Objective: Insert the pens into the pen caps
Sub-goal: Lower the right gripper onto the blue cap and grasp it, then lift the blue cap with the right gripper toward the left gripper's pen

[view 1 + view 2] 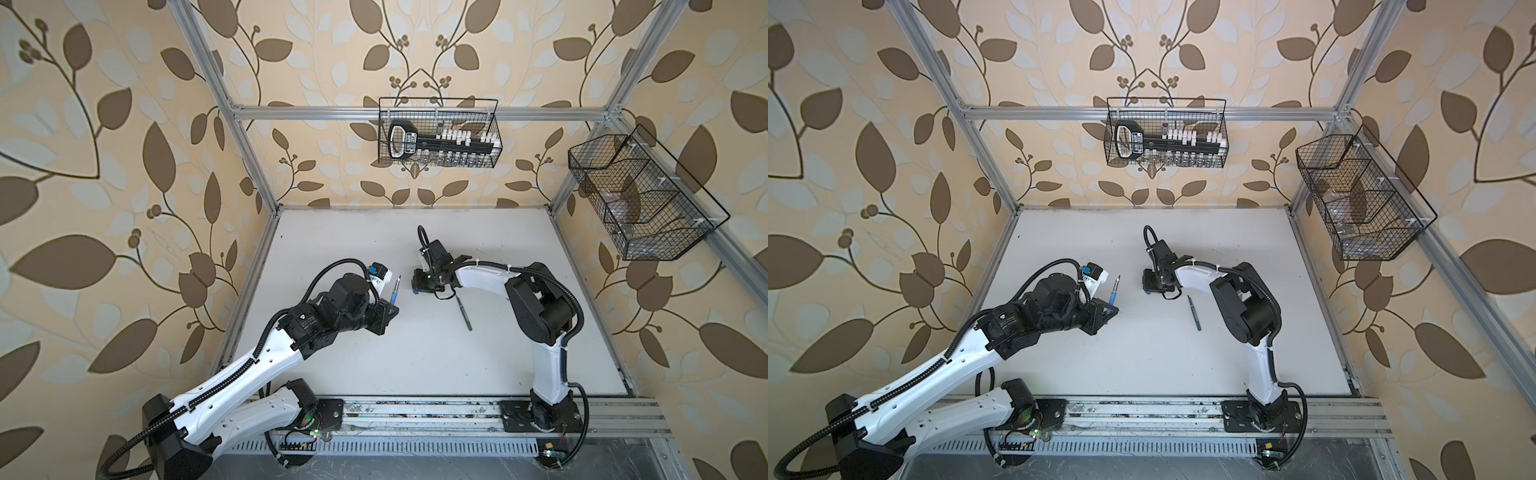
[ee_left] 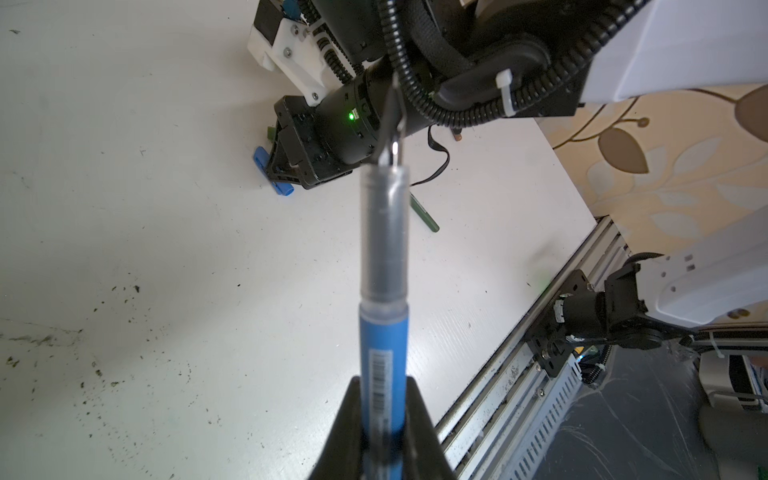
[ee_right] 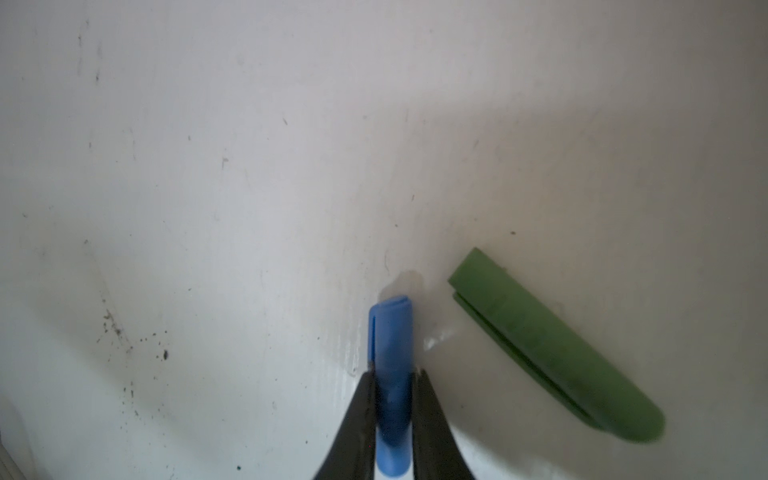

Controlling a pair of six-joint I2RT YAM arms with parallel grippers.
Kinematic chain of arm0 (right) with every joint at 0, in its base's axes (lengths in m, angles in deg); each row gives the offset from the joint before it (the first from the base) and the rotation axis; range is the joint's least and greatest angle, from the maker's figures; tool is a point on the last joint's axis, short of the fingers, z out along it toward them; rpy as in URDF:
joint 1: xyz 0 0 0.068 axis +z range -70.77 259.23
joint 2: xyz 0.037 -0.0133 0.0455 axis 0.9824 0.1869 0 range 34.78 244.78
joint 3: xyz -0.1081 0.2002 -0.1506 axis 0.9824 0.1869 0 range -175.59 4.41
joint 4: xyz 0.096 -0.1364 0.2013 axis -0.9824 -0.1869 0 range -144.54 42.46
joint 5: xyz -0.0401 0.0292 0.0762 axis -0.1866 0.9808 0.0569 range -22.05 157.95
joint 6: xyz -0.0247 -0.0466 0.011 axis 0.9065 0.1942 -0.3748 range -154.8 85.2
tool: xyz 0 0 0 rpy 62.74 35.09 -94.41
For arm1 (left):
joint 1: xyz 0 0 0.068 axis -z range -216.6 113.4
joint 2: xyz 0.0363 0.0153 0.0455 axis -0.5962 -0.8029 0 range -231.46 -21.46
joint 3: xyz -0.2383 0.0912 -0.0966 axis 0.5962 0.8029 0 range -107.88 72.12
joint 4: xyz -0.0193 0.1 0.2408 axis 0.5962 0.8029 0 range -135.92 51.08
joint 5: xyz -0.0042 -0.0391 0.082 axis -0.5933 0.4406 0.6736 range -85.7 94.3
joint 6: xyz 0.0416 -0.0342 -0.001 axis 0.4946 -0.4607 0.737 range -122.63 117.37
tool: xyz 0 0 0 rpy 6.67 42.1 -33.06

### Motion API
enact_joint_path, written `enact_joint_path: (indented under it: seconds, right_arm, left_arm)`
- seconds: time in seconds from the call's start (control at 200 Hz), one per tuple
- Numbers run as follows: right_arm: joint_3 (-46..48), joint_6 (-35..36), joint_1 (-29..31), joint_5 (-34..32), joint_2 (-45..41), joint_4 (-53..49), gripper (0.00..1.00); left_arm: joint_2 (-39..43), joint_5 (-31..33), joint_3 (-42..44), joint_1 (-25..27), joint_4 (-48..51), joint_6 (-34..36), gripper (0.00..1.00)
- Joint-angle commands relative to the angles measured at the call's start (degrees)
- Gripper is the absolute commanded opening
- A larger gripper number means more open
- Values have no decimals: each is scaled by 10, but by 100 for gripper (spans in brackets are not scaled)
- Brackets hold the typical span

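Two arms meet over the middle of the white table [image 1: 374, 365]. The left one reaches in from the near left corner and the right one bends over from the near right, so their ends sit near each other but apart. The left gripper [image 2: 384, 386] is clamped on the rear of the blue pen [image 2: 384, 332], jaws tight against the barrel. It holds the pen clear of the table, dark tip pointing toward the back wall and leaning slightly toward the right arm. The right gripper [image 3: 392, 374] points down at the table and its jaws press both sides of the blue cap [image 3: 390, 332]. The cap seems to rest on the surface, its long axis running out past the fingertips. In a top view the right gripper [image 1: 415, 286] and its cap sit just right of the blue pen [image 1: 394, 293], level with the tip rather than ahead of it, so the pen's axis passes beside the cap, not into it. I judge the coming move needs the cap lifted and turned so its open end faces the tip, or the pen swung across. Which end of the cap is open I cannot say for sure. The green pen [image 1: 464, 311] lies flat on the table, nearer the right arm. The green cap [image 3: 552, 345] lies just beside the blue one, not touching it.
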State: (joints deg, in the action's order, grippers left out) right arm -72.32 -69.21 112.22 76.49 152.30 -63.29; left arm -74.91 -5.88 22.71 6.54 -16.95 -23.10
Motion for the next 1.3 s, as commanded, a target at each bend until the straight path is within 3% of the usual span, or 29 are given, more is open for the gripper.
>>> enact_joint_path:
  seconds: [0.0, 0.345, 0.591, 1.056, 1.296]
  right_arm:
    - [-14, 12, 2, -12, 9, -34, 12]
    - [3, 28, -1, 22, -36, -22, 8]
    - [98, -6, -10, 87, -146, 64, 8]
    - [220, -38, -27, 134, -339, 126, 6]
    - [275, -76, -53, 183, -429, 174, 8]
  left_arm:
    - [-1, 3, -4, 0, -6, 15, 14]
    - [1, 8, 0, 0, -13, 14, 14]
    - [-21, -16, -1, 0, -27, 18, 14]
    - [-66, -70, -23, 2, -71, -2, 13]
    - [-93, -67, -39, 31, -77, -6, 13]
